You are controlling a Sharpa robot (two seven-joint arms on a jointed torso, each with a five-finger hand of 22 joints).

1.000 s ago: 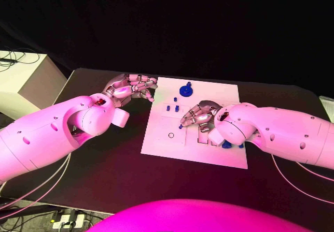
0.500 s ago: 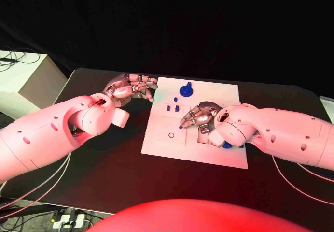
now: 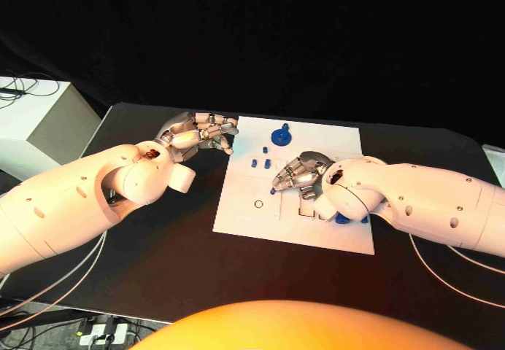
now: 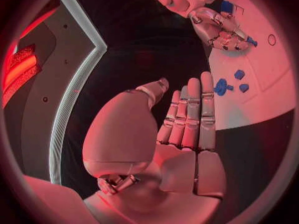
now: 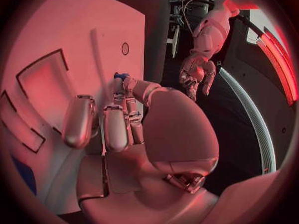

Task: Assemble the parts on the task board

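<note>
Black tabletop (image 3: 157,248) carries the white task board (image 3: 263,219) at its centre, and almost nothing has shifted over the past second: both arms sit where they were, and the blue pieces on the board lie as before. The right hand (image 3: 300,175) stays lowered over the middle of the board, its fingers (image 5: 116,127) curled downward. A small blue part (image 5: 120,76) shows right at the fingertips in the right wrist view, and the head view shows it (image 3: 273,191) just beside the fingers' left edge, low against the board surface. It appears pinched at the tips, though the contact itself is too small to confirm. The left hand (image 3: 197,133) hovers off the board's upper left corner, holding nothing; in its own wrist view the fingers (image 4: 190,114) lie straight and close together with the thumb apart. Farther up the board stands a round blue part (image 3: 280,135), with a few small blue pegs (image 3: 260,162) between it and the right hand. Another blue piece (image 3: 344,217) peeks out under the right wrist.
</note>
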